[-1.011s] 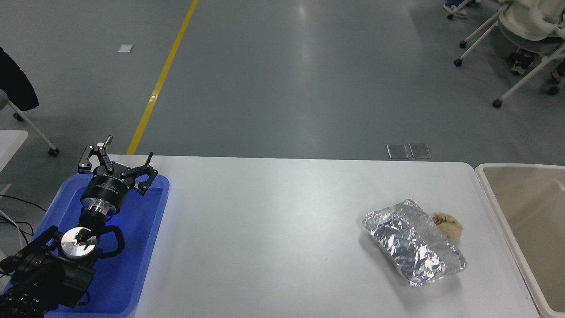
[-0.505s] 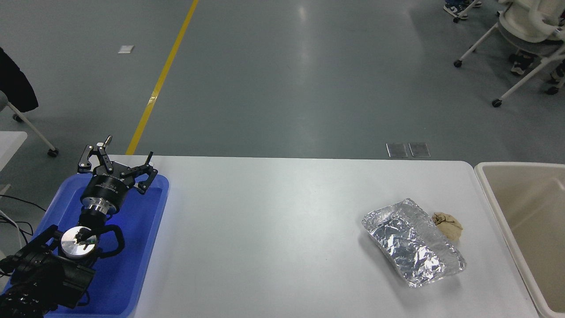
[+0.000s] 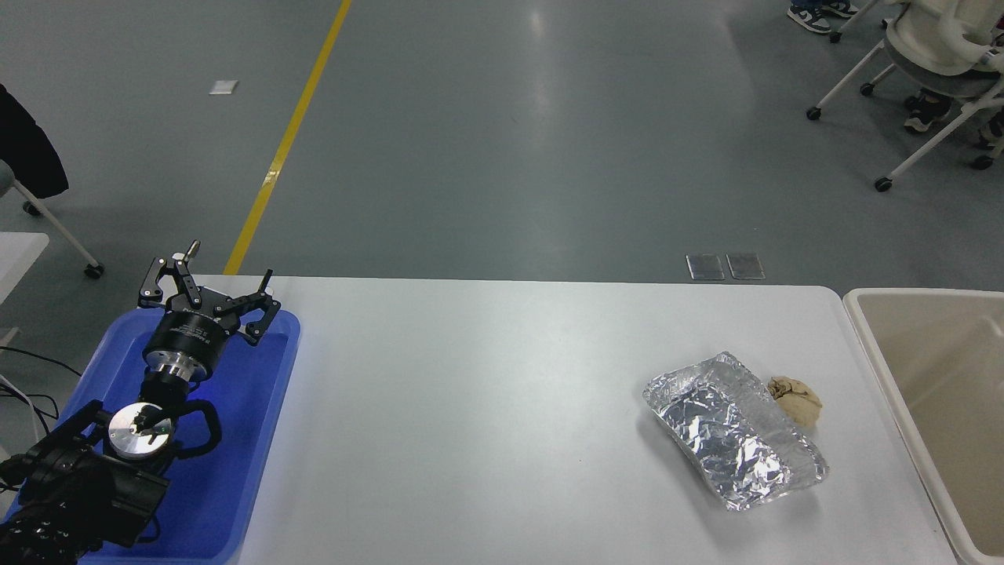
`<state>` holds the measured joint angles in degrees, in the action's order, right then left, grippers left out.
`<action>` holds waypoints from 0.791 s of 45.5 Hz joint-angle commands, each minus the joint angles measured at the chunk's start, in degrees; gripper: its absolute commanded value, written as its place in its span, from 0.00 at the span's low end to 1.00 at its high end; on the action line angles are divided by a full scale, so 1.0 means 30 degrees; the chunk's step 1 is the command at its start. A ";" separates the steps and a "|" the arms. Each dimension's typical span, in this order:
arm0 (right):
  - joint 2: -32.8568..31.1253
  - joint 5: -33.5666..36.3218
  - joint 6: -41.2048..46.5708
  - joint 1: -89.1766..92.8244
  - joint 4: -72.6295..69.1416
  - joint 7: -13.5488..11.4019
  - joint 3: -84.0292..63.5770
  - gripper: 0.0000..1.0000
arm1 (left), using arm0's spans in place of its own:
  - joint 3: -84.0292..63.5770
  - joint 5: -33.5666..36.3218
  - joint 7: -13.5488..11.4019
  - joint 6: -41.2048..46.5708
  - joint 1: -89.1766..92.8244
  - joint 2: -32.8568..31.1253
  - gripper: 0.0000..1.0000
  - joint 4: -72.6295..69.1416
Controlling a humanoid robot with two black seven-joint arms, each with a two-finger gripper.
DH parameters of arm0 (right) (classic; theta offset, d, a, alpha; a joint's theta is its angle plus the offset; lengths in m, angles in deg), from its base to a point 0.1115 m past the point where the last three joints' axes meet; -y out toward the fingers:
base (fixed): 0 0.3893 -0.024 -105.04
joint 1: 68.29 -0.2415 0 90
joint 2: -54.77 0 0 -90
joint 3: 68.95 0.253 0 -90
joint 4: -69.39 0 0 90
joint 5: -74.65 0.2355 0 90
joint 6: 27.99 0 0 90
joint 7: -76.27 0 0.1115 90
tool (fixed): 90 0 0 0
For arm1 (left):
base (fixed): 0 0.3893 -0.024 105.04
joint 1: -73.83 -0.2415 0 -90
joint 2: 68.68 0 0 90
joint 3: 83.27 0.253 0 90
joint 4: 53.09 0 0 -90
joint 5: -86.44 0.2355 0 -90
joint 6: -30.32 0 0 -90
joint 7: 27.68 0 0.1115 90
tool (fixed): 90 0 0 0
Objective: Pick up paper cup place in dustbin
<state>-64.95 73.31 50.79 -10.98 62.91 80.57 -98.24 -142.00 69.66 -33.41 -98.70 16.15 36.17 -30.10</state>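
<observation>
The left gripper (image 3: 210, 289) hangs over the far end of a blue tray (image 3: 251, 455) at the table's near left, its black fingers (image 3: 161, 276) spread wide and holding nothing. The arm behind it runs down to the lower left corner, where its lower part is cut off by the edge of the view. The right arm and its gripper are out of sight altogether.

The blue tray lies flat on the white table (image 3: 486, 408); much of its floor is hidden under the arm, and its near end runs out of view.

Toward the right of the table sits a crumpled silver foil tray (image 3: 733, 430), lying at a slant. A tan paper wad (image 3: 796, 400) rests just beside its far right edge, seemingly touching it, though the contact is hard to confirm.

The dustbin (image 3: 867, 333) stands against the table's right end, beige with a thick pale rim. Only its left part shows; the rest is cut off at the right and bottom edges. What can be seen of its inside is bare wall.

The paper cup cannot be made out anywhere on the table or in the visible part of the dustbin.

Beyond the table, grey floor with a yellow line (image 3: 286, 141); chairs (image 3: 925, 71) stand at the far right, partly cut off.
</observation>
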 commanded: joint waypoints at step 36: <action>-0.2135 -0.0374 -0.0305 -1.3940 -1.0017 0.0030 -0.3942 1.00 | 0.0005 -0.0001 0.0008 0.0001 0.0009 0.0000 1.00 -0.0017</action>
<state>-69.13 72.46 49.39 -33.76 48.30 80.67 -101.48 -142.01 69.65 -33.39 -98.70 16.15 36.18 -30.11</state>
